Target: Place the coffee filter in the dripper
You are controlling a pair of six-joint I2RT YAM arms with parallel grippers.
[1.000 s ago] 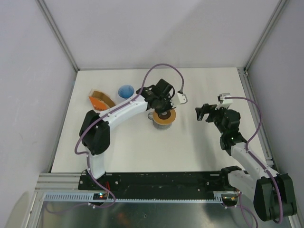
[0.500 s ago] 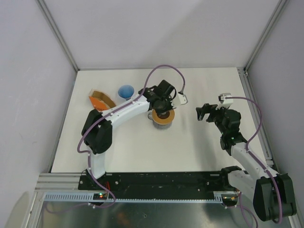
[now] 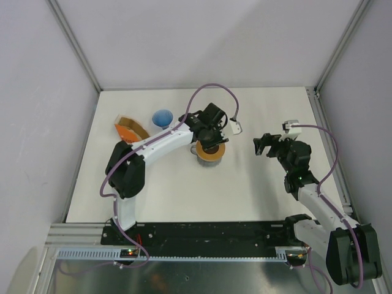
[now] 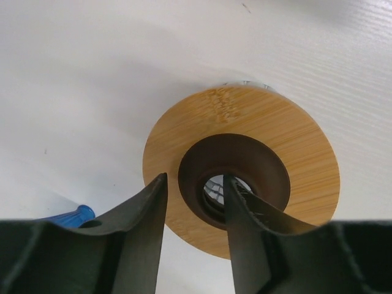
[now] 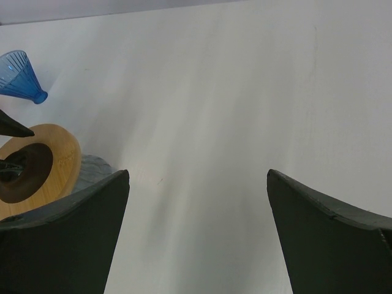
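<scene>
Top external: one dripper [image 3: 162,116], one wooden ring [image 3: 215,154], left claw [image 3: 210,146] narrow, right claw [image 3: 259,147] wide.

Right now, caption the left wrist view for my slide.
Left gripper, open, straddles the wooden ring's inner rim; blue dripper peeks in lower left.

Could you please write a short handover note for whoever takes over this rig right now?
Left hand: open, fingers over the wooden ring that lies on the grey mug; it holds nothing that I can see.
Right hand: open, empty, above the table at the right.
Coffee filter: in the orange holder, far left.
Dripper: on the table between holder and mug, no filter in it.
Done: nothing yet.
Left: pick up the filter and seat it in the dripper.
</scene>
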